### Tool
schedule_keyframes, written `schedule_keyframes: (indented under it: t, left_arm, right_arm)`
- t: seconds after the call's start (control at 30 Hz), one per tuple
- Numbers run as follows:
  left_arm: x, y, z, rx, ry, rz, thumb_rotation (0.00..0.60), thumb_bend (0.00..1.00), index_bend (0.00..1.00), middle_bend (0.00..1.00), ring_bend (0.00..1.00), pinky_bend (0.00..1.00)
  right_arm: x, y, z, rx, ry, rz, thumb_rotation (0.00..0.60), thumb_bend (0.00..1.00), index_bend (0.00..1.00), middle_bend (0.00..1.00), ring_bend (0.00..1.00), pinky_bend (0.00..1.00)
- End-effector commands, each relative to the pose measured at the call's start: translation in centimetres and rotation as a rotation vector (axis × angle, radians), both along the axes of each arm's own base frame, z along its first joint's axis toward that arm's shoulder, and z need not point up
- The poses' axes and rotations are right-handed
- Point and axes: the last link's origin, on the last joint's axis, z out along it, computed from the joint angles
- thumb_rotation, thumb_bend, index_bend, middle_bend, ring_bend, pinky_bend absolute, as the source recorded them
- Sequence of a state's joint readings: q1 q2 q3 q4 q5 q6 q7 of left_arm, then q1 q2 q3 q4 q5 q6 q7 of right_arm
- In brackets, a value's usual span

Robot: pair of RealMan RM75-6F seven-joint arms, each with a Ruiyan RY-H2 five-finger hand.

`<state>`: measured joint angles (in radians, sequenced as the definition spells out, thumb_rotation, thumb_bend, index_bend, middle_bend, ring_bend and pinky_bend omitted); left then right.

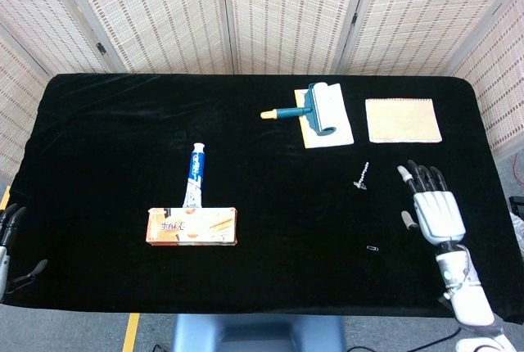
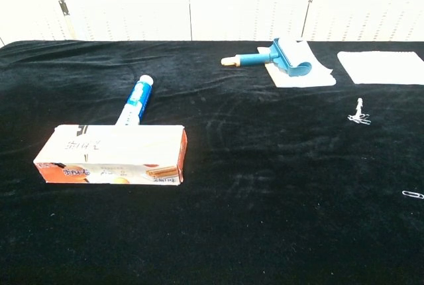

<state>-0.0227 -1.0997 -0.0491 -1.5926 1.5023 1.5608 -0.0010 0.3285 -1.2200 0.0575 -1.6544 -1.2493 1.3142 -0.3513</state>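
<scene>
Black velvet-like cloth is covering the table (image 1: 270, 286); on it the right hand (image 1: 438, 213) is hovering near the right edge with its fingers spread and nothing between them. The small chain of paper clips (image 1: 359, 176) is lying on the cloth to the upper left of that hand, clearly apart from it, below the white sheet (image 1: 337, 131) that is bearing the blue lint roller (image 1: 315, 108); a single loose paper clip (image 1: 373, 248) is sitting nearer the front edge. The left hand (image 1: 10, 241) is showing only at the picture's far left edge, and its fingers are spread.

The risk appears to be in any fresh grasp: the clips are thin and lying flat in soft pile, so fingertips are likely to slide over them, or to snag the cloth and drag it; a partial pinch could lift one link and let the rest swing or drop.
</scene>
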Motion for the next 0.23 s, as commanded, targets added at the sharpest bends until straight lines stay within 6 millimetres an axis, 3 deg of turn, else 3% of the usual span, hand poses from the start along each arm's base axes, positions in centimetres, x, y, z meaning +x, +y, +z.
schedule_keyframes:
  t: [0.03, 0.23]
  left_arm:
    - [0.1, 0.2, -0.7, -0.019, 0.015, 0.006, 0.6, 0.26, 0.0, 0.07, 0.06, 0.03]
    - [0.4, 0.4, -1.4, -0.04, 0.039, 0.007, 0.6, 0.26, 0.0, 0.07, 0.06, 0.03]
  right_arm:
    - [-1.4, 5.2, 0.1, -0.009, -0.013, 0.026, 0.6, 0.37, 0.0, 0.0, 0.0, 0.0]
    - [-1.2, 6.5, 0.2, -0.039, 0.011, 0.083, 0.6, 0.37, 0.0, 0.0, 0.0, 0.0]
